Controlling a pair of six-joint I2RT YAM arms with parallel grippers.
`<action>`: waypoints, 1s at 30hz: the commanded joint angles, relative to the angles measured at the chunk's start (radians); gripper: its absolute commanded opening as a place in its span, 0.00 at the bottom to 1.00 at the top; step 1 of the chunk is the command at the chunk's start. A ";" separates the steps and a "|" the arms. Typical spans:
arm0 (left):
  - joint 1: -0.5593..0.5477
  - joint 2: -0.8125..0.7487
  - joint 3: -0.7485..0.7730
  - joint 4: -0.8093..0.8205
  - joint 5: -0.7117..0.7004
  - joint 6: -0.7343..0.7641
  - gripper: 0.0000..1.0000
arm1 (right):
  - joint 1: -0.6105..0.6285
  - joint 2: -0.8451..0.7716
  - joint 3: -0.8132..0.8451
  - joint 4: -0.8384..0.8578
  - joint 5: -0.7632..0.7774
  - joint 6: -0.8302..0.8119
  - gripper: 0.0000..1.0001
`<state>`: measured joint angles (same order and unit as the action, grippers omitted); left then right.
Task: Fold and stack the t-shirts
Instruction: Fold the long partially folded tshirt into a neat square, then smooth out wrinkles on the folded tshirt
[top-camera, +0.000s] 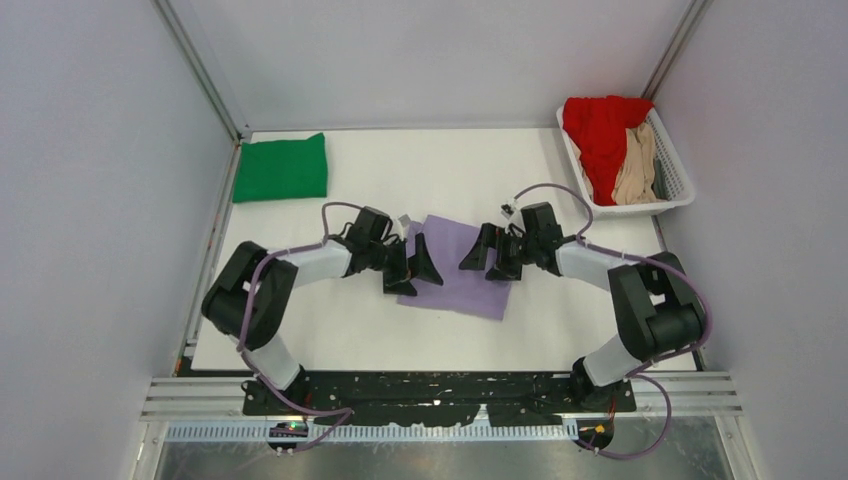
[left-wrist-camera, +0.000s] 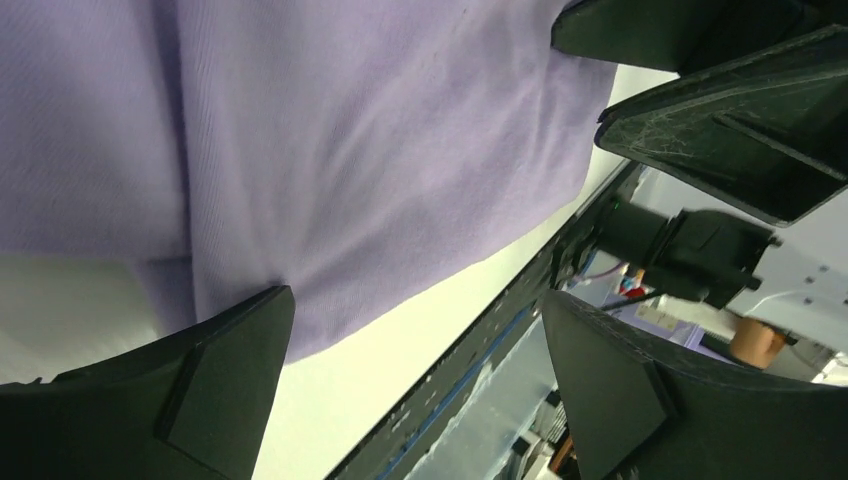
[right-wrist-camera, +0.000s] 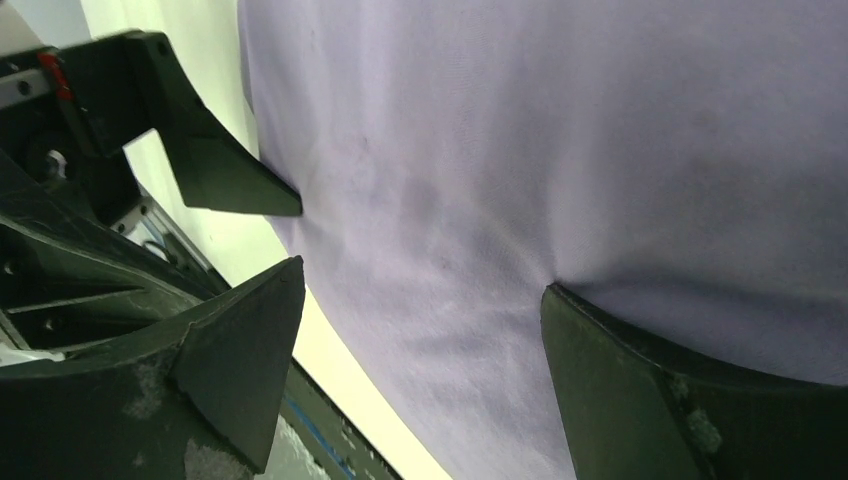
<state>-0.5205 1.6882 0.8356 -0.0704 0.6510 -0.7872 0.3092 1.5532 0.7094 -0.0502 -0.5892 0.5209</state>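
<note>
My left gripper (top-camera: 412, 270) and right gripper (top-camera: 492, 258) are spread wide and grasp nothing. They sit low over the folded lavender t-shirt (top-camera: 460, 287) in the middle of the table (top-camera: 340, 330), and one fingertip of each dents its cloth. The folded green t-shirt (top-camera: 281, 168) lies at the far left corner, and the red t-shirt (top-camera: 600, 130) and tan t-shirt (top-camera: 635, 170) sit in the white basket (top-camera: 680, 190).

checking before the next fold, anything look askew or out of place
The lavender t-shirt lies slanted to the table edges. The red t-shirt is heaped over the basket rim. Nothing looks damaged.
</note>
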 joint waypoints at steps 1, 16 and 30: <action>-0.050 -0.157 -0.070 -0.046 -0.046 0.045 1.00 | 0.029 -0.122 -0.087 -0.166 0.094 0.007 0.95; 0.000 0.119 0.571 -0.359 -0.244 0.298 1.00 | -0.262 -0.309 0.043 -0.246 0.158 -0.078 0.95; 0.001 0.492 0.911 -0.426 -0.200 0.305 0.80 | -0.335 -0.102 0.037 -0.106 0.203 -0.033 1.00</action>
<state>-0.5171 2.1590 1.6665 -0.4904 0.4301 -0.4870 -0.0227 1.4029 0.7460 -0.2546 -0.3790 0.4595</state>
